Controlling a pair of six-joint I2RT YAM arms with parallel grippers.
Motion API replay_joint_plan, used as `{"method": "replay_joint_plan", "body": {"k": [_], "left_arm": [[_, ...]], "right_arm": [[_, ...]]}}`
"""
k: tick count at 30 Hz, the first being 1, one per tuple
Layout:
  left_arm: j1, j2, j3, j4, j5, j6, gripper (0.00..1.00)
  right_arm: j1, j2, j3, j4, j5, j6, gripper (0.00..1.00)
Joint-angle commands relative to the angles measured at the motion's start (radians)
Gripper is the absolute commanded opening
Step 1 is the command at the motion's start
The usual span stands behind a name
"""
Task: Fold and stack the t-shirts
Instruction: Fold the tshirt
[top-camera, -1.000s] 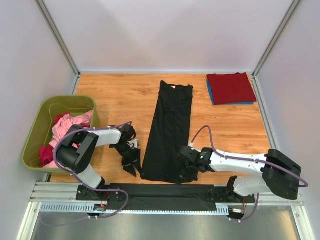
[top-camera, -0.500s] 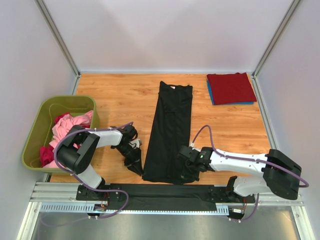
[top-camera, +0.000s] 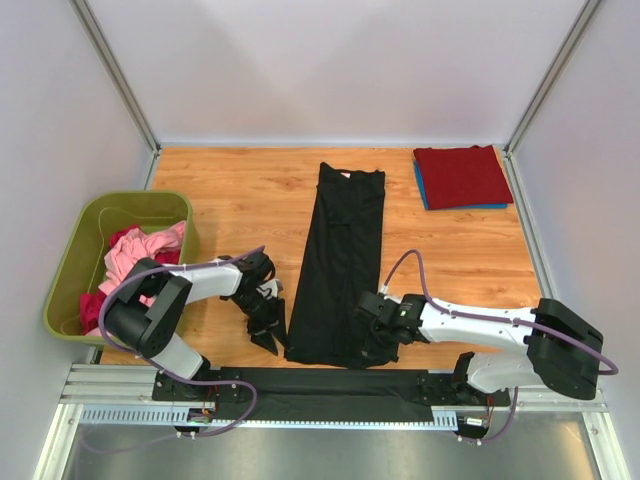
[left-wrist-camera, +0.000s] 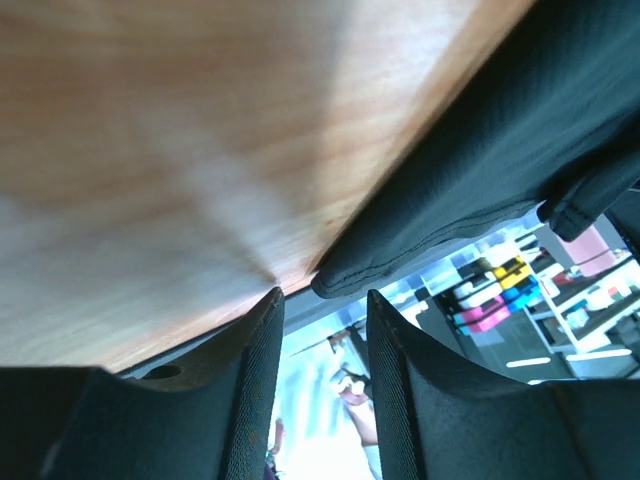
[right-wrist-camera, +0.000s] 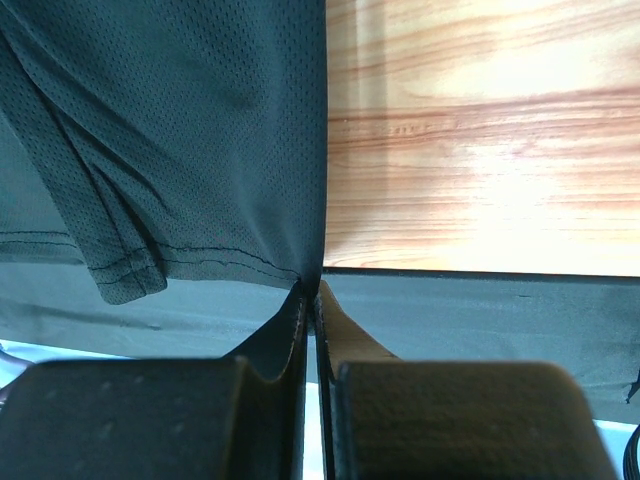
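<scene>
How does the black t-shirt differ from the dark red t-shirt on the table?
The black cloth t-shirt lies as a long narrow strip; the dark red cloth t-shirt is folded into a square. The black one lies on the wooden table; the red one tops a blue folded shirt. The right gripper has its jaws shut on the black one's near hem; nothing holds the red one. Both are plain-coloured.

A long folded t-shirt (top-camera: 340, 255) lies down the middle of the table (top-camera: 240, 190), near to far. A stack of folded t-shirts (top-camera: 460, 176) sits in the far right corner. A bin (top-camera: 72, 265) at the left edge holds a heap of t-shirts (top-camera: 140, 255). The left gripper (top-camera: 268, 332) is just left of the long t-shirt's near end, and the right gripper (top-camera: 378, 340) is at its near right corner.
</scene>
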Motion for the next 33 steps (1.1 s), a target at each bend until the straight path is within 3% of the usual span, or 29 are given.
{"method": "replay_joint_plan", "body": {"k": [1,11,17,33], "left_arm": [[-0.020,-0.031,-0.008,-0.008,-0.027,-0.027,0.47],[-0.032,0.052,-0.083,0.182,0.065,-0.093,0.35],[-0.032,0.006,-0.057,0.131,0.047,-0.103,0.01],[-0.029,0.030,0.161,-0.073,0.006,-0.123,0.00]], "right_arm": [[0.010,-0.023,0.032,-0.010,0.019,0.002,0.00],[0.016,-0.031,0.023,-0.008,0.019,0.015,0.00],[0.019,-0.043,0.035,-0.039,0.030,0.016,0.00],[-0.047,0.020,0.228,-0.251,0.119,-0.128,0.00]]}}
